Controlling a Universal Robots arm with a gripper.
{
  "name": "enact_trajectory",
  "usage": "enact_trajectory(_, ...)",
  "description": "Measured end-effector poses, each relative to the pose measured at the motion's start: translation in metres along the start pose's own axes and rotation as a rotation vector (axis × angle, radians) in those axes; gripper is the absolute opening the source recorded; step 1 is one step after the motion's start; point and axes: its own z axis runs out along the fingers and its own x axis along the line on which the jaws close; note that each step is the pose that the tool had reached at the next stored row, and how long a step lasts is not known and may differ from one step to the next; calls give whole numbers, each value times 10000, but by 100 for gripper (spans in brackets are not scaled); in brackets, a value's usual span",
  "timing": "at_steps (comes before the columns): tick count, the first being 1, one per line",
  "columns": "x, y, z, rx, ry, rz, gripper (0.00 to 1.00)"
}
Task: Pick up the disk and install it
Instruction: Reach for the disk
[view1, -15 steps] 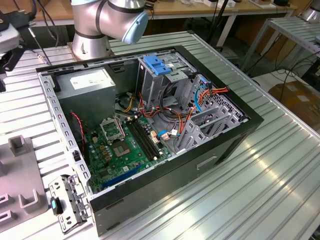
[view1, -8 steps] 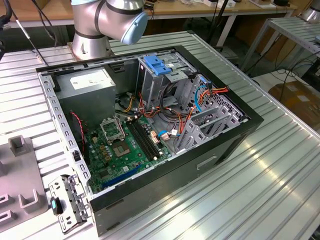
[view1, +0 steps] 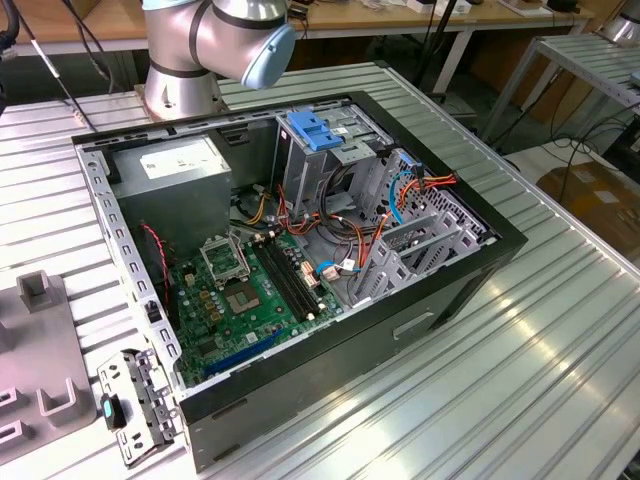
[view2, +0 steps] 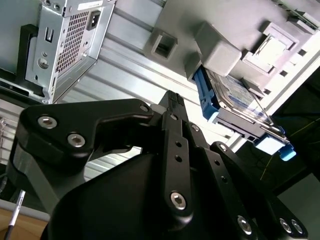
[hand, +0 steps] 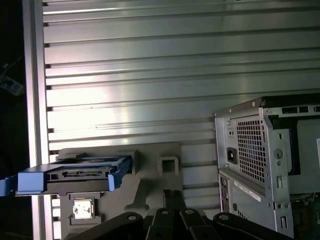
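The disk (hand: 75, 177) is a flat drive in a blue plastic carrier bracket. It stands on edge in a grey moulded fixture (hand: 155, 167) on the ribbed metal table. In the second wrist view the disk (view2: 235, 100) shows its labelled face, with a grey fixture block (view2: 217, 50) beside it. My gripper (view2: 172, 102) appears as black linkages in both wrist views, and also (hand: 170, 200) hangs apart from the disk, touching nothing and holding nothing. The rear of the computer case (hand: 265, 160) stands on the other side of the fixture from the disk.
The open computer case (view1: 480, 265) lies on the table with the motherboard (view1: 240, 300), a grey power-supply box (view1: 175, 165) and a metal cage with a blue latch (view1: 315, 130) inside. The arm's base (view1: 180, 70) stands behind it. A loose bracket (view1: 140, 400) lies near the grey fixture (view1: 40, 350).
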Motion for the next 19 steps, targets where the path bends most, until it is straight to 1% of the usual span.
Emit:
enact_trajectory(1,11,-1,-1,1,1,-1,11)
enact_trajectory(3,66,-5,-2,1,1,-2,11)
enact_trajectory(11,243,-19,-7,0,0,-2,11)
enact_trajectory(15,400,-28,-11,0,1,-2,11)
enact_trajectory(16,496,-28,-13,0,1,-2,11)
enact_trajectory(19,595,-26,-15,0,0,-2,11)
